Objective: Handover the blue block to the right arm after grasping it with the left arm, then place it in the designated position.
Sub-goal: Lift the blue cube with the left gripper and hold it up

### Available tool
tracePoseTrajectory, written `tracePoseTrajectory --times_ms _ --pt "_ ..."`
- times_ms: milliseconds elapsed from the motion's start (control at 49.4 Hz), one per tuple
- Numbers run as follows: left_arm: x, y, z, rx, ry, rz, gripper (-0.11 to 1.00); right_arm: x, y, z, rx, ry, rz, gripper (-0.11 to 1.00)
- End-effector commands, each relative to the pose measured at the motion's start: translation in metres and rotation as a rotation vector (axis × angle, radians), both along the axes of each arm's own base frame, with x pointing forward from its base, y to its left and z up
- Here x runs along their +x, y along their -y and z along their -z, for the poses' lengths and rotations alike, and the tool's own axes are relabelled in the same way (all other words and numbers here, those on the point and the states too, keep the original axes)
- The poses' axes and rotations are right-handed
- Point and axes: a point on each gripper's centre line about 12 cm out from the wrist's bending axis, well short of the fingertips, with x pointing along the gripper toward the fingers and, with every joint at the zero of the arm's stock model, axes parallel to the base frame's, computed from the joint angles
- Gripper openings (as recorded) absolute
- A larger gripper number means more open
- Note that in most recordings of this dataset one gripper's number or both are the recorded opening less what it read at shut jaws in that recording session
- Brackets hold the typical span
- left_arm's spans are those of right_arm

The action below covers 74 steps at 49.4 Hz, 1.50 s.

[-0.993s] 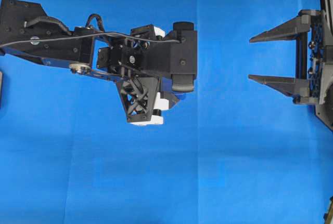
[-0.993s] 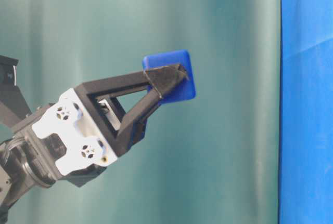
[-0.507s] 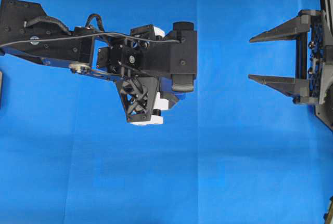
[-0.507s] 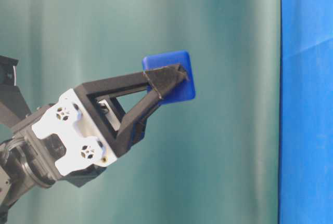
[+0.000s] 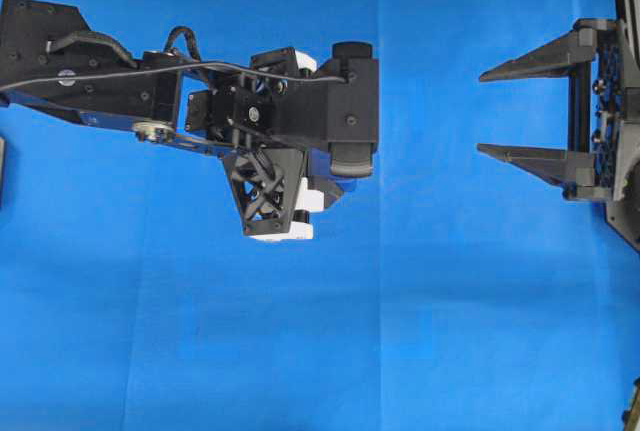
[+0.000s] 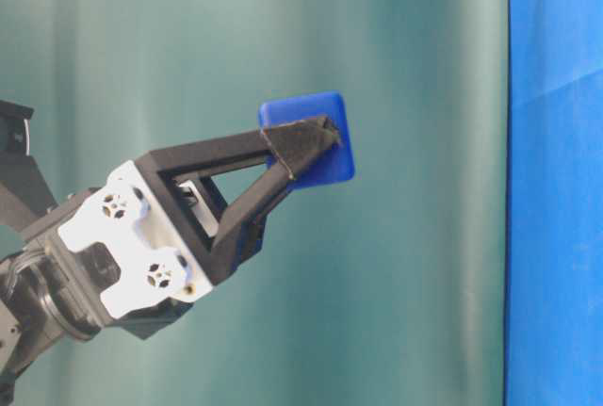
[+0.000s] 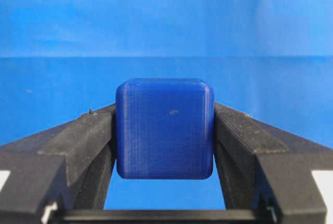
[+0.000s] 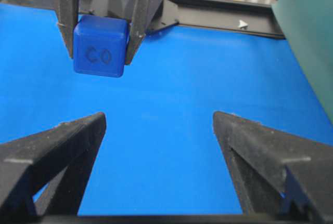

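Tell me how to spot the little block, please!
Look at the big blue cloth covering the table, then find the left arm with white brackets reaching over it. The block is pinched in the left gripper, held up off the cloth. It is a small cube with rounded edges, darker blue than the cloth, and the open right gripper facing it holds nothing.

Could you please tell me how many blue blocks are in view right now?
1: the blue block is clamped between the left gripper fingers, raised above the cloth. No others are visible.
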Motion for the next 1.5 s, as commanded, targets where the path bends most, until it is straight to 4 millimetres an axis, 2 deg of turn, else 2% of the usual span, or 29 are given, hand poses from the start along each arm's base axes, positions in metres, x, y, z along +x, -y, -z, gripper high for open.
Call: tracePoseTrajectory --times_ms 0,405,628,871,1196,1358,1479 --pt "-0.004 0.0 -0.022 -0.001 0.057 -0.001 0.48 0.003 0.0 -0.012 -0.003 0.032 0.001 0.97" --pt "-0.005 0.0 -0.023 -0.002 0.074 0.0 0.48 0.003 0.0 -0.012 -0.003 0.032 0.001 0.97" --pt "-0.012 -0.001 -0.031 -0.005 0.117 0.0 0.48 0.003 0.0 -0.015 -0.004 0.041 0.001 0.97" --pt "-0.035 -0.001 -0.043 -0.018 0.351 0.009 0.48 0.003 0.0 -0.016 -0.005 0.043 0.001 0.97" --pt "-0.08 -0.002 -0.039 -0.04 0.683 0.022 0.48 0.003 0.0 -0.019 -0.018 0.053 -0.002 0.97" --pt "-0.094 -0.002 -0.031 -0.05 0.754 0.022 0.48 0.003 0.0 -0.019 -0.018 0.056 -0.002 0.97" --pt "-0.095 -0.002 -0.029 -0.052 0.759 0.021 0.48 0.004 0.0 -0.019 -0.018 0.054 -0.002 0.97"
